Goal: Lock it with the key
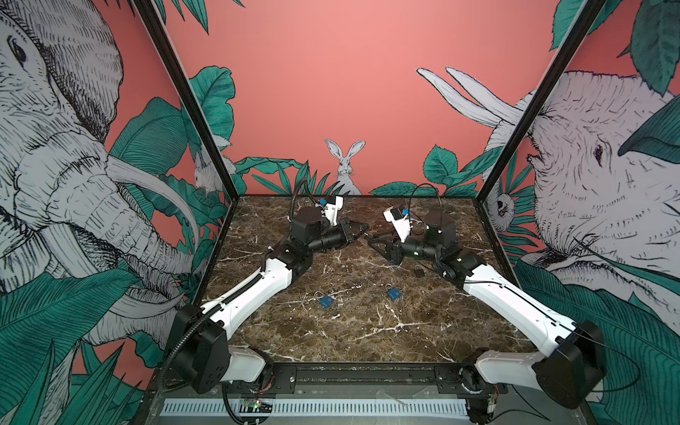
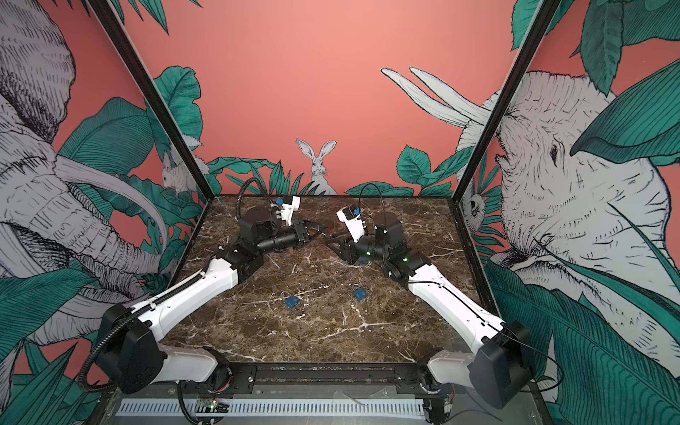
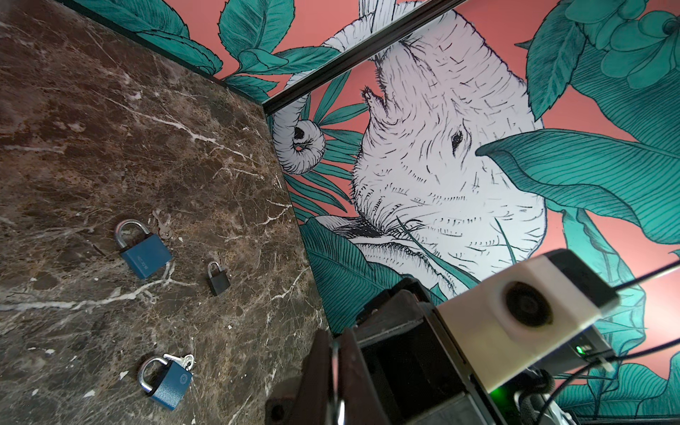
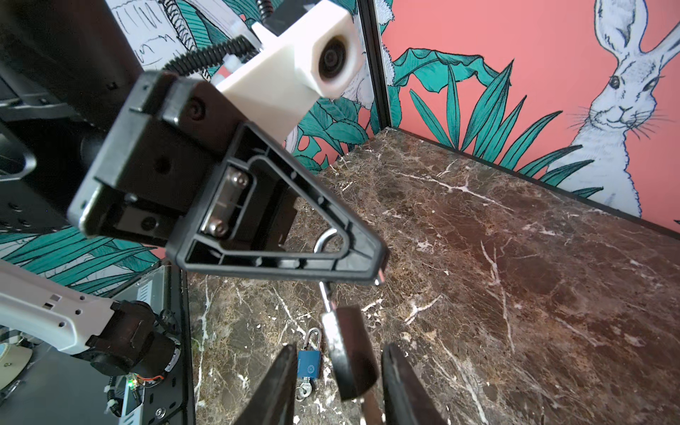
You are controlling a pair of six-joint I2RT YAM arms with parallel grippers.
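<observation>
Above the back half of the brown marble table (image 1: pixel 368 331), the left gripper (image 4: pixel 379 263) is pinched tight on the silver loop of a dark padlock (image 4: pixel 353 360). The right gripper (image 4: pixel 340 347) holds its fingers apart, one on each side of it. A blue padlock (image 3: pixel 167 382) lies near the table's middle with a shiny silver key (image 3: pixel 180 358) touching it.

A polished, veined marble look is being shown by the tabletop (image 1: pixel 368 331). A satin painted coat is being worn by a blue padlock (image 3: pixel 146 254), bright smooth metal by its shackle (image 3: pixel 128 222). A dull finish is being presented by the dark padlock (image 4: pixel 355 353), matt white plastic by a camera housing (image 4: pixel 279 84).
</observation>
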